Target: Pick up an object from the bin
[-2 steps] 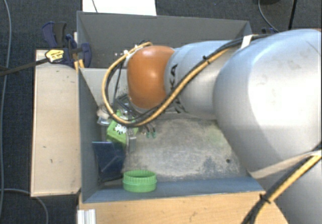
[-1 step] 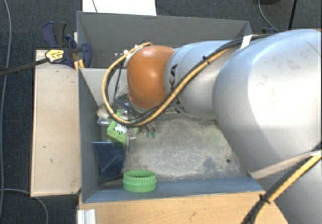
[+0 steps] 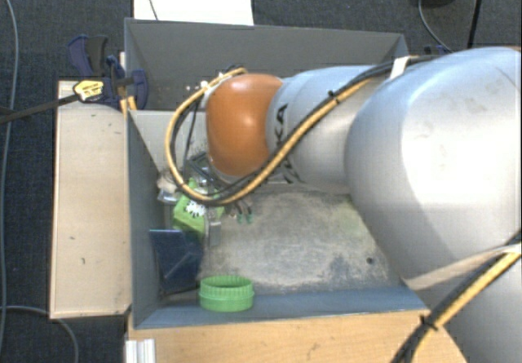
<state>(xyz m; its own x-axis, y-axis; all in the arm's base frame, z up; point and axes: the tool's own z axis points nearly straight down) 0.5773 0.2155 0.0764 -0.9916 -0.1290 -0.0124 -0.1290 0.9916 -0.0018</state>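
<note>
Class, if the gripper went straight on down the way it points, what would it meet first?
Probably the light green block just under the gripper, close to the bin wall. Depth is unclear, so it may already touch the block.

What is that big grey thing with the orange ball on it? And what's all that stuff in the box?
The big grey thing is a robot arm. The orange cover is part of its wrist, not a toy. The camera looks down from above and a bit from the side, and the arm reaches in from the right. At the arm's tip is the gripper, its hand for picking things up, low in the left part of the grey metal bin. Right by it lies a small green and white thing; I cannot tell if it is held. Nearer the front lie a dark blue thing and a green ring shaped like a lid.
</note>
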